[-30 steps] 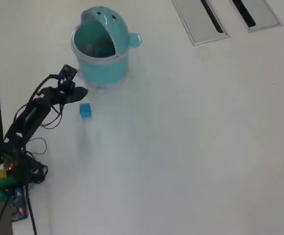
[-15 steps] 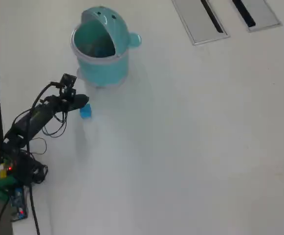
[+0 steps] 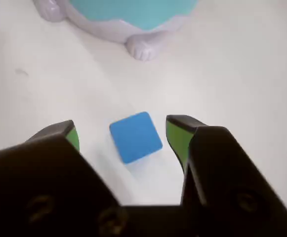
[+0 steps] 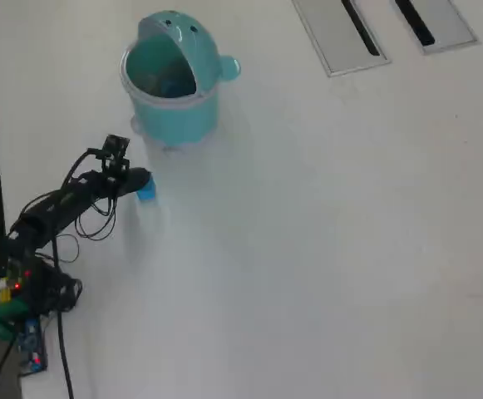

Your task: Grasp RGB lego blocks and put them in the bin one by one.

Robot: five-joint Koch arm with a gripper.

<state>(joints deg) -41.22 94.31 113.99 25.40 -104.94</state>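
In the wrist view the end effector (image 3: 121, 133) fills the lower part of the frame with its two black, green-padded jaws spread wide, one at lower left and one at lower right, and nothing held between them. The small light blue cube-like plastic lego block (image 3: 135, 137) sits on the white tabletop (image 3: 242, 74) in the centre of the frame, inside the gap but clear of both pads, turned slightly so its edges run at an angle to the jaws. It looks light, rigid and smooth-sided, so it should take a firm squeeze without harm yet could skid or twist out if the pads meet a corner; the flat opposite side faces are the sensible places to hold, and a small wrist turn might square the pads to them. At the top of that frame stands the base of the round teal-blue plastic bin (image 3: 133, 15) on pale feet. The overhead view places the end effector (image 4: 141, 184) and block (image 4: 146, 193) at mid-left, just below the bin (image 4: 174, 116), whose lid is flipped open. No red or yellow-green block shows on the tabletop.
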